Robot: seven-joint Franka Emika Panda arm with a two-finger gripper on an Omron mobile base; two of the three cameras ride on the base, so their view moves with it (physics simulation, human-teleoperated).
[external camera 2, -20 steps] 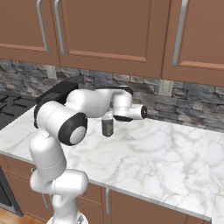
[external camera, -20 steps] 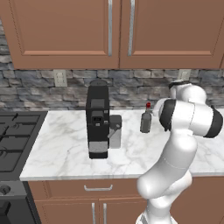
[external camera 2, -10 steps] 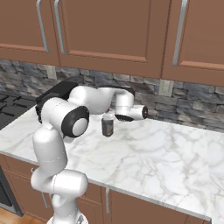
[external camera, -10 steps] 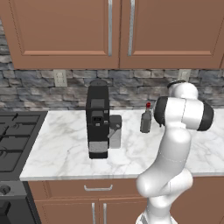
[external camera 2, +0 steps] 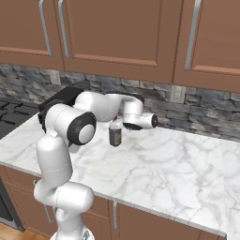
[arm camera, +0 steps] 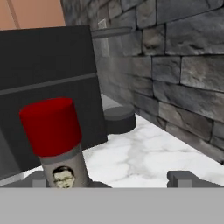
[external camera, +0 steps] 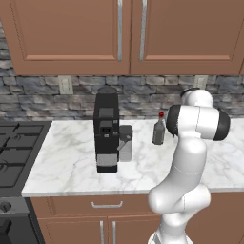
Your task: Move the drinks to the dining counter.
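Observation:
A squat grey bottle with a red cap (arm camera: 54,135) stands upright on the marble worktop, right of the black coffee machine (external camera: 106,132). The same bottle (external camera: 158,129) shows beside my arm in the left base view, and this bottle (external camera 2: 115,134) also stands under my hand in the right base view. My gripper (arm camera: 111,180) is open and level with the bottle's neck. The bottle sits between the fingers, close to the left one. My gripper (external camera 2: 120,123) reaches it from the right. The other two drinks and the dining counter are out of view.
The stone backsplash (arm camera: 188,78) runs close behind the bottle. Wall cupboards (external camera: 128,33) hang above. A stove (external camera: 16,152) lies left of the coffee machine. Bare marble (external camera 2: 178,173) stretches to the right of the bottle.
My elbow and upper arm have swung round while the hand stays by the bottle. The bottle has not moved.

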